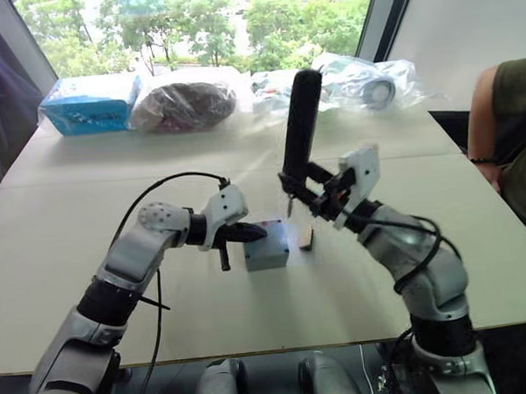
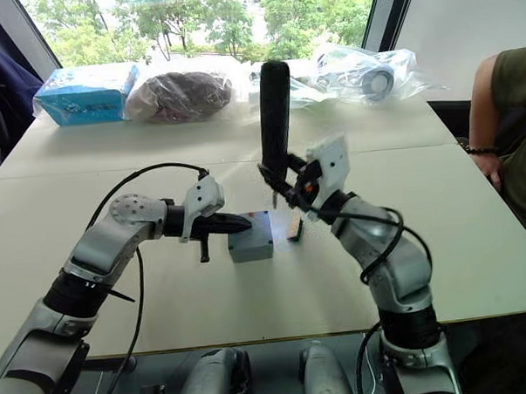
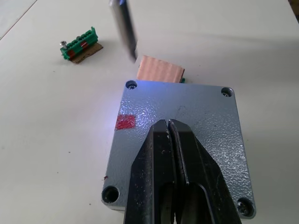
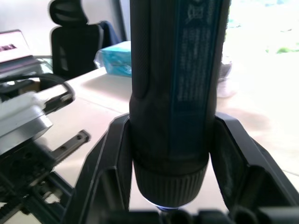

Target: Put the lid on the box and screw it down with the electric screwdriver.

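Observation:
The grey lid (image 3: pixel 196 116) lies flat on the box (image 1: pixel 266 256) near the middle of the table. It carries a small red mark (image 3: pixel 125 122) and a blue-white glow of light. My left gripper (image 3: pixel 168 125) is shut, with its tips resting on top of the lid (image 1: pixel 270 235). To the right, my right gripper (image 1: pixel 312 188) is shut on the lower end of the electric screwdriver (image 1: pixel 300 117), holding it upright. The thin bit (image 3: pixel 125 28) hangs just above the lid's far corner.
A tan block (image 1: pixel 307 238) lies just to the right of the box, and a green-and-tan block (image 3: pixel 79 44) lies further off. A blue packet (image 1: pixel 91 104) and plastic bags (image 1: pixel 185 104) line the far edge. A person's arm (image 1: pixel 500 126) is at the right.

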### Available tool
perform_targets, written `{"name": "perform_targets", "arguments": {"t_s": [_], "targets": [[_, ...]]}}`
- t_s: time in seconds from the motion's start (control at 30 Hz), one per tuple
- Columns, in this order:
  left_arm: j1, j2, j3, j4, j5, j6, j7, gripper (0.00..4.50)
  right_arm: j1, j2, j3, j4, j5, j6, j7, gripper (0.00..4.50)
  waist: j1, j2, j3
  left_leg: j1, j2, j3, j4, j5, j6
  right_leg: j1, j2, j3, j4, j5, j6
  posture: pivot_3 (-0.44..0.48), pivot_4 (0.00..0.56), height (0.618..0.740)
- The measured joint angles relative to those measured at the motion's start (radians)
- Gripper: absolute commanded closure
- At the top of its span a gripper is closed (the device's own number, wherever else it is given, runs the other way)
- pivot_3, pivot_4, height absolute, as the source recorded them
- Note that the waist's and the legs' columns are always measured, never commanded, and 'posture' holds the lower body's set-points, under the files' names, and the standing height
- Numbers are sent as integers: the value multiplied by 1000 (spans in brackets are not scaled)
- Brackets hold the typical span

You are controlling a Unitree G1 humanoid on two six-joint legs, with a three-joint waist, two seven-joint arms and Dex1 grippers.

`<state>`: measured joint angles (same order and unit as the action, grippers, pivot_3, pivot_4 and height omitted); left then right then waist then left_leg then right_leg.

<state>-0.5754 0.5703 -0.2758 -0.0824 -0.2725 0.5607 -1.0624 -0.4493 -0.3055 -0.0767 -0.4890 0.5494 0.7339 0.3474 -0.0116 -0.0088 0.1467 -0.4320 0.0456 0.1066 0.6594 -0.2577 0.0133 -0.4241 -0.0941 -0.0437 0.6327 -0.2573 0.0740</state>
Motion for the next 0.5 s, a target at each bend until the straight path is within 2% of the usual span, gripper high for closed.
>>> {"name": "perform_targets", "arguments": {"t_s": [0.27,0.4,0.5], "targets": [[-60,-60,122,13,-103,109,62,4500,-321,-83,-253,8,260,387,-239,2706,3,2,10,-7,2,-2,4,0,0,-4,8,-5,2,4,7,0,150,740],[-89,-74,182,-1,-138,81,69,4500,-304,-214,-314,85,272,585,-287,2706,5,1,10,-10,0,-2,5,0,2,-4,6,-5,-1,5,8,0,150,740],[-95,-62,142,3,-90,13,64,4500,-223,-340,-311,163,245,728,-275,2706,6,2,10,-11,-2,-1,5,-1,4,-4,6,-5,-3,5,10,0,150,740]]}}
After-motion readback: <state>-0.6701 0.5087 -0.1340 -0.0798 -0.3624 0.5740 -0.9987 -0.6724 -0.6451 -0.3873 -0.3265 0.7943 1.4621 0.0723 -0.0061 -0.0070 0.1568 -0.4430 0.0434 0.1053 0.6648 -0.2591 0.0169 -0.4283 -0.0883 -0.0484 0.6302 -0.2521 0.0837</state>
